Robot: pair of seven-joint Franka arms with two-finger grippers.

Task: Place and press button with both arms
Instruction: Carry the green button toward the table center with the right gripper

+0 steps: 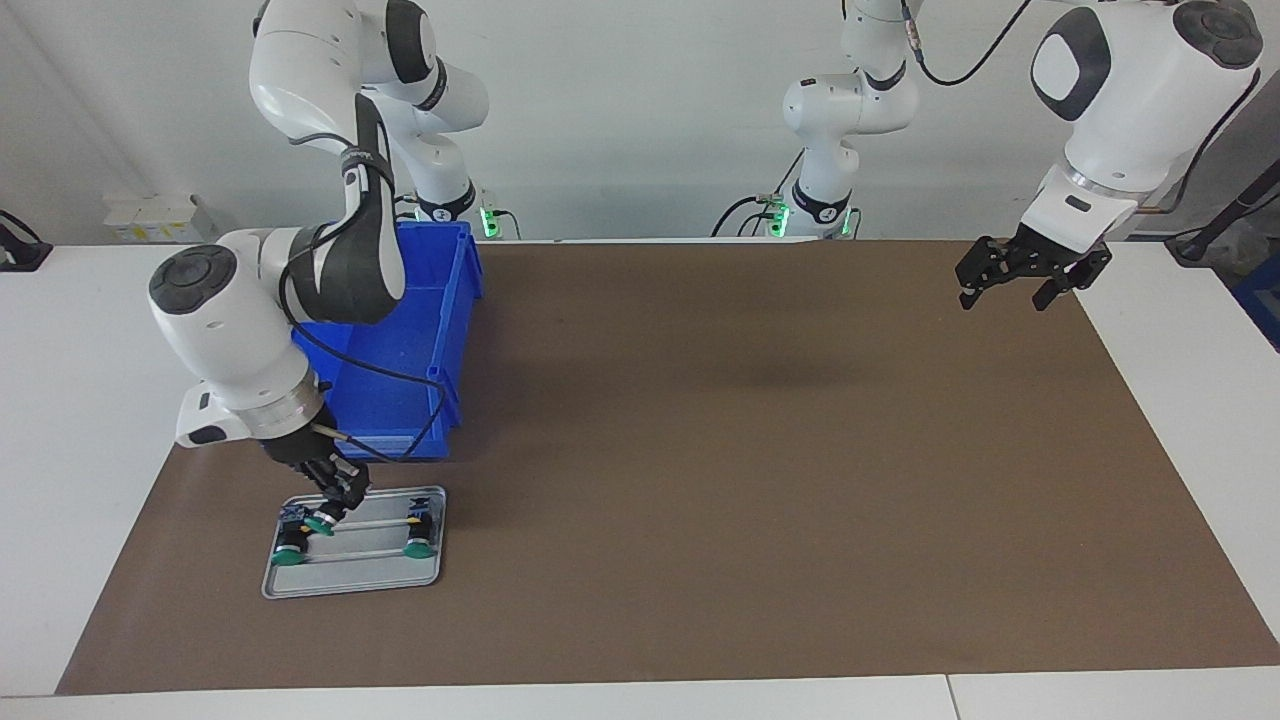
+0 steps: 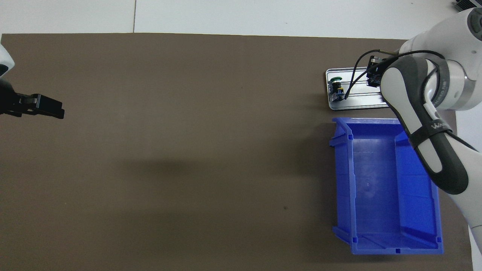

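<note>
One blue bin (image 1: 415,320) and one metal tray (image 1: 352,582) just beside it, farther from my bases; my right gripper (image 1: 330,510) hangs just over the tray, clamped on the button (image 1: 320,522), green cap tilted down and away from me. Two more buttons (image 1: 419,546) lie flat in the tray, three altogether; my left gripper (image 1: 1020,275) waits spread open, well apart from the tray at the table's other end, so the right arm is nearer and the bare mat between is, I judge, where the button goes.

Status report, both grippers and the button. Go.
Right gripper shut on button, raised over gray tray. Two buttons on tray. Left gripper open, waiting over mat at its own end. Nothing in the way.
</note>
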